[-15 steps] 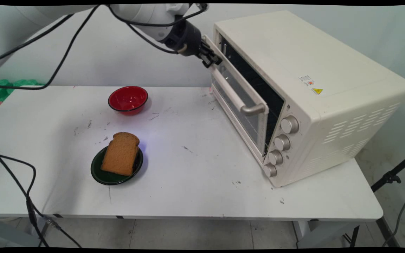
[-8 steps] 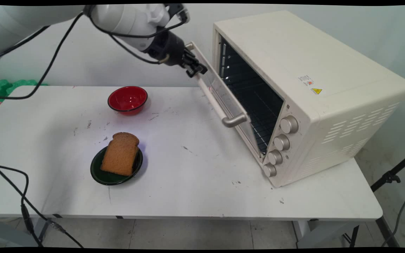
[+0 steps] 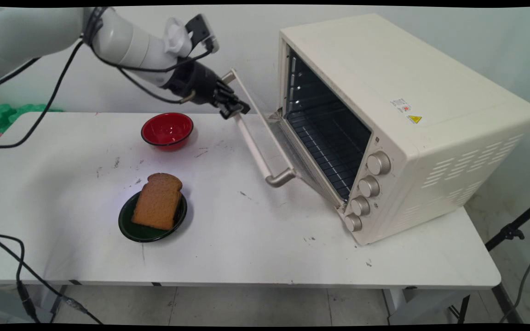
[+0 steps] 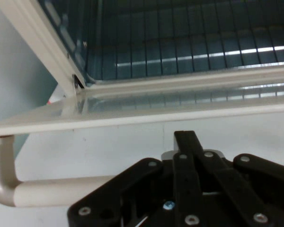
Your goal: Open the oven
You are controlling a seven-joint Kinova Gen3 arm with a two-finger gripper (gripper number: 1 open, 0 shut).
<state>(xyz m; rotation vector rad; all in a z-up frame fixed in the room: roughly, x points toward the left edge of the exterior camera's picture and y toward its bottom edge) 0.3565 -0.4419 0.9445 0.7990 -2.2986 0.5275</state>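
A green plate (image 3: 129, 225) sits in the lower left of the main view with a slice of brown bread (image 3: 157, 202) lying across it, the slice's rounded top pointing up and right in the frame. Above it, toward the upper left of centre, a red bowl (image 3: 167, 130) stands on the white table (image 3: 246, 248), well apart from the plate.

Just right of the bowl and higher, the black gripper (image 3: 233, 109) comes in from the upper left and meets the far end of the oven door's handle (image 3: 259, 154). In the hand view the black linkage (image 4: 194, 189) covers the handle bar (image 4: 52, 193), but the jaws are shut and do not clamp the bar, only press against it.

The door (image 3: 272, 138) hangs about half open, hinged at its lower edge, its top edge tipped out toward the left of the frame. The handle's long axis runs from upper left to lower right, parallel to the oven's front.

The cream oven (image 3: 407, 124) fills the right half, its mouth facing left, wire rack (image 3: 327, 151) visible inside, four knobs (image 3: 369, 186) at the front's near end.
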